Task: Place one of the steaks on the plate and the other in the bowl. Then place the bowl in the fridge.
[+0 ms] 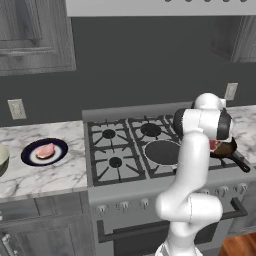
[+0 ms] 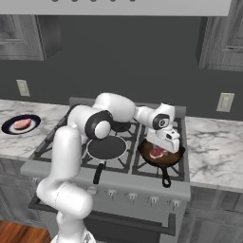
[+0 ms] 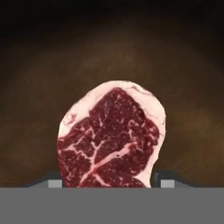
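The dark red marbled steak (image 3: 111,135) lies in a black frying pan (image 2: 173,159) on the stove's front right burner. My gripper (image 2: 162,148) is down in the pan and open, one fingertip (image 3: 54,183) just off each side of the steak (image 2: 157,153). The pale pink steak (image 1: 45,150) rests on the navy-rimmed plate (image 1: 26,156) on the left counter, and both appear again as steak (image 2: 22,124) and plate (image 2: 9,127) in the right base view. The cream-green bowl (image 1: 2,157) peeks in at the left edge. The fridge is out of view.
A second round black pan (image 2: 107,148) sits on the front middle burner, its handle (image 2: 98,173) pointing toward me. The steak pan's handle (image 2: 166,179) sticks out over the stove front. Marble counters (image 2: 213,152) flank the stove; wall cabinets hang above.
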{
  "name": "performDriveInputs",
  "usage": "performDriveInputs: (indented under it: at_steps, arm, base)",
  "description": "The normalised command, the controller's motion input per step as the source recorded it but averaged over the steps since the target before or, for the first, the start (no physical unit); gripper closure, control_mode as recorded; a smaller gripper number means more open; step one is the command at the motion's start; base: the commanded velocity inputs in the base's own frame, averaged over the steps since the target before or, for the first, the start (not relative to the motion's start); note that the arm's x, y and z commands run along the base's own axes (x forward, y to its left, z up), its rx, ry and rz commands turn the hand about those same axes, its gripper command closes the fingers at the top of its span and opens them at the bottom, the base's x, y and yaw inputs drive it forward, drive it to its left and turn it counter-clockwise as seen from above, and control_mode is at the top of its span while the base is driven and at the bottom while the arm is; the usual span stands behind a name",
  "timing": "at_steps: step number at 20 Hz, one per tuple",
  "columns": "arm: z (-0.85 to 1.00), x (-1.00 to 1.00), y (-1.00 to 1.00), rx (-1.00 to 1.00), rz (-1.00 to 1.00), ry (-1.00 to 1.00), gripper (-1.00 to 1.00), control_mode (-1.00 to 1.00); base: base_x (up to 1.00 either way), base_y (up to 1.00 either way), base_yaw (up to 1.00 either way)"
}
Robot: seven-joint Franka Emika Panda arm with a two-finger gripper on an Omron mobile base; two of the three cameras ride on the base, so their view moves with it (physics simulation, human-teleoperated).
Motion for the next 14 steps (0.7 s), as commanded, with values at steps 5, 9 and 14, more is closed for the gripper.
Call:
performDriveInputs:
  at_steps: [5, 9, 14]
  arm:
    - [0.07, -0.14, 0.12, 0.03, 0.00, -0.01, 1.00, -1.00]
    - [0.76, -0.31, -0.02, 0.14, 0.00, 0.04, 1.00, -1.00]
    - [0.83, -0.44, 0.11, 0.09, 0.00, 0.10, 1.00, -1.00]
  base:
    - [0.00, 0.00, 0.00]
    - [0.00, 0.00, 0.00]
    - [0.00, 0.00, 0.00]
